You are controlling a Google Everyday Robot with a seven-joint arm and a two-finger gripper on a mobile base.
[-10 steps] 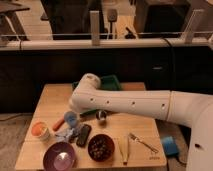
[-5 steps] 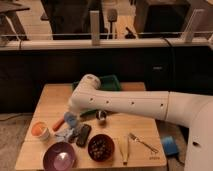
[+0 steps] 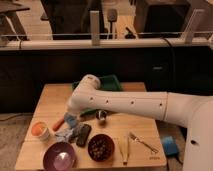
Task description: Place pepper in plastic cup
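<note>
While nothing has shifted this past second, my gripper (image 3: 66, 125) stays shut, low over the table's (image 3: 50, 97) left side. It seems pinched on the pepper (image 3: 59, 123), though my arm shades it. No progress yet: plastic cup (image 3: 40, 131) waits just left, near the edge, purple bowl (image 3: 60, 156) crowding in front.
</note>
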